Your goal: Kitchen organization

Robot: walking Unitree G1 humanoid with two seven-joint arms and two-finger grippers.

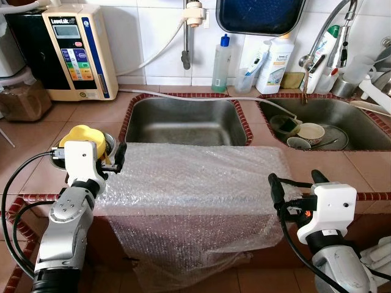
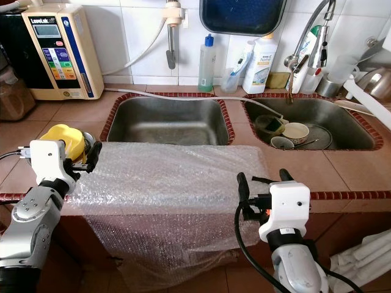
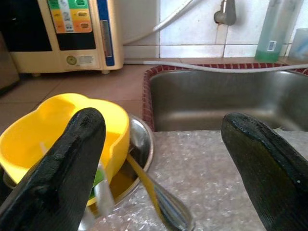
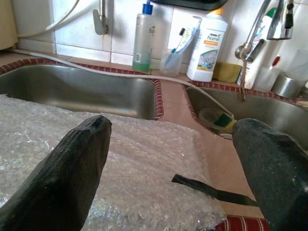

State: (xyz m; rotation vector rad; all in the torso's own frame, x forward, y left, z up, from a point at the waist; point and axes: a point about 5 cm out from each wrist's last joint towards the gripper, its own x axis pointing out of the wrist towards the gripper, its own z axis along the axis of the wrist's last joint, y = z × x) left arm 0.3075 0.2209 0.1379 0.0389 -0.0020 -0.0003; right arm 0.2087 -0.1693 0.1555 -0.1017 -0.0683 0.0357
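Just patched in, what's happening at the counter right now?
The robot faces a tiled counter where a bubble wrap sheet drapes over the front edge. The left gripper is open beside a yellow bowl sitting in a steel bowl. The right gripper is open at the sheet's other end. Neither holds anything.

A bubble wrap sheet lies on the counter before the left sink and hangs over the counter's front edge; a bowl sits in a dish at the sheet's left end, with the left gripper just beside it and the right gripper at the sheet's right end. Behind the bowl a water machine stands against the wall; bottles stand behind and between the sinks; dishes lie in the right sink under the tap.
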